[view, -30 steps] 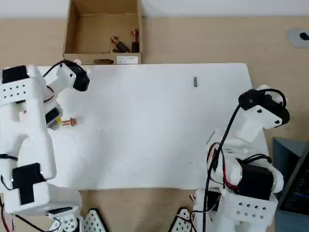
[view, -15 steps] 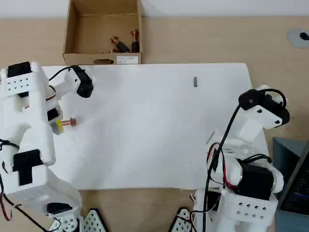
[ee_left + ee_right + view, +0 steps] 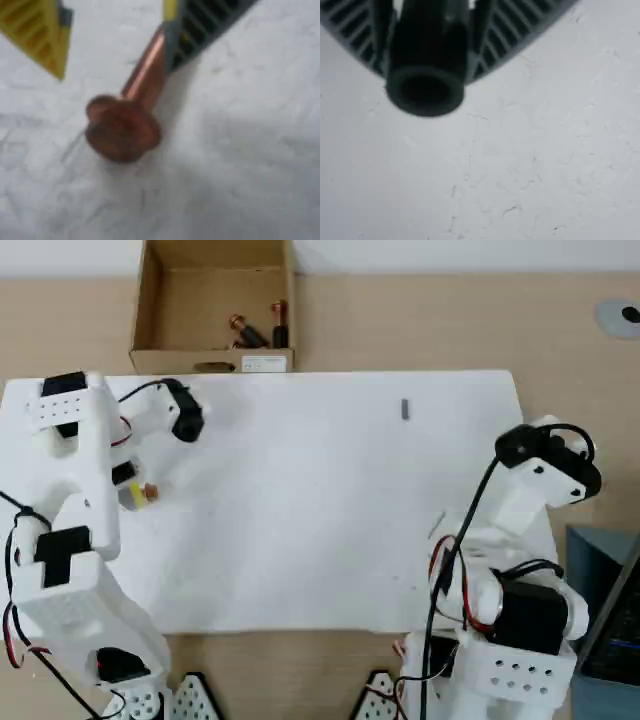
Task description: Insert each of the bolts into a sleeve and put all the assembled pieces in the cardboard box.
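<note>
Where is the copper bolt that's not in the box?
The bolt lies on the white mat near its left edge in the high view, between the left arm's open fingers and against one of them.

copper flanged bolt [image 3: 122,130] lies flat on the white mat [image 3: 330,520]. its shank sits between the spread yellow fingers of the left gripper [image 3: 115,65], against one finger, head poking out. black tubular sleeve [image 3: 426,90] is clamped in the right gripper [image 3: 426,70], open bore facing outward, close over the mat. open-top cardboard box [image 3: 150,310] holds at least three assembled bolt-and-sleeve pieces [image 3: 246,333], side by side near its front wall.
</note>
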Available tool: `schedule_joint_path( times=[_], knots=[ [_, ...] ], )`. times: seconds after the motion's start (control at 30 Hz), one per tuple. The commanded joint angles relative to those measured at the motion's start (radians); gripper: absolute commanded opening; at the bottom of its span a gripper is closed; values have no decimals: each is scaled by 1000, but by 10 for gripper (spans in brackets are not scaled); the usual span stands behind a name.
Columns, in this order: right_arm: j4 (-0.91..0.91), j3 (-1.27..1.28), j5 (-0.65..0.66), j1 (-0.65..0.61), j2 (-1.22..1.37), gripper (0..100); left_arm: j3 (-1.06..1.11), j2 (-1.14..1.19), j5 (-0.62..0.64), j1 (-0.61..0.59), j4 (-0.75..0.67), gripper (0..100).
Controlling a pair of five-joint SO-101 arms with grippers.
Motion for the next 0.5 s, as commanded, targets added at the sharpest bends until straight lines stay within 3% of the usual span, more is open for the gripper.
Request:
schedule_joint_path(
  times=[0.0, 0.17, 0.37, 0.47],
  knots=[
    [-21, -1, 9, 10, -8, 9, -49, 19, -5, 17, -6, 143],
    [-21, -1, 9, 10, -8, 9, -49, 90, -2, 15, -69, 137],
    [-21, -1, 9, 10, -8, 9, -48, 128, 11, 21, -69, 5],
    [-21, -5, 9, 10, -8, 9, -46, 124, 15, 21, -68, 3]
  ],
)
